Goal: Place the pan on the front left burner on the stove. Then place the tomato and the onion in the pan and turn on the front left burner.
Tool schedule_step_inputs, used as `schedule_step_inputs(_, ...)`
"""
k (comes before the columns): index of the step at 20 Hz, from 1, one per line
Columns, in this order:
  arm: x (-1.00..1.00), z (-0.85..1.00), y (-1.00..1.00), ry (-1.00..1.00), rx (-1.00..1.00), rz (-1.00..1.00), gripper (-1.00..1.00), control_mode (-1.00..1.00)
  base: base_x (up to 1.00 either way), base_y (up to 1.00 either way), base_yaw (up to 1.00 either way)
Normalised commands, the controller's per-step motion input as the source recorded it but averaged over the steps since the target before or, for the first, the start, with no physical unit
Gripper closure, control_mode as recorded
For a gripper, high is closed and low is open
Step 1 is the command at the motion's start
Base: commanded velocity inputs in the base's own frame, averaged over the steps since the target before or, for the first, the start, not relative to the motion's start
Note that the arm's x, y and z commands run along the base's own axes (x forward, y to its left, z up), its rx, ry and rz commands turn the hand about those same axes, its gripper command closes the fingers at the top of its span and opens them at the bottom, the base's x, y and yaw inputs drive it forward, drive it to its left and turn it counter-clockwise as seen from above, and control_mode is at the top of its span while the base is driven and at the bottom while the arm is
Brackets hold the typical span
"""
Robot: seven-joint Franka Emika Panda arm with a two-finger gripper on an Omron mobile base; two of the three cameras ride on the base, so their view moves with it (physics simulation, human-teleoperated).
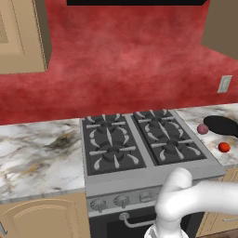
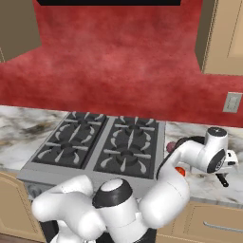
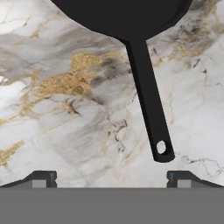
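The marble bench [image 3: 65,113] carries the black pan [image 3: 127,13], which lies straight ahead of the fingers [image 3: 43,178], its handle pointing back toward them, nearer the right one. The onion [image 1: 202,129] and the tomato [image 1: 224,147] also lie on the bench, beside the stove [image 1: 139,172].

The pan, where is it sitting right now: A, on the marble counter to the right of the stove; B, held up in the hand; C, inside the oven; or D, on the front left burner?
A: the pan lies flat on the marble counter to the right of the stove, near the onion and the tomato.
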Motion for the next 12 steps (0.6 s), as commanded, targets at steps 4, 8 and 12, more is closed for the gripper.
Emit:
schedule_step_inputs(4,0.13,-0.17,-0.12,0.0,0.0,0.0,-1.0,-1.0,0.0,0.0,0.0)
schedule_step_inputs(8,0.13,-0.18,-0.11,0.01,0.0,0.0,-1.0,-1.0,0.0,0.0,0.0)
schedule_step_inputs(12,0.12,-0.19,-0.15,0.0,0.0,0.0,-1.0,-1.0,0.0,0.0,0.0)
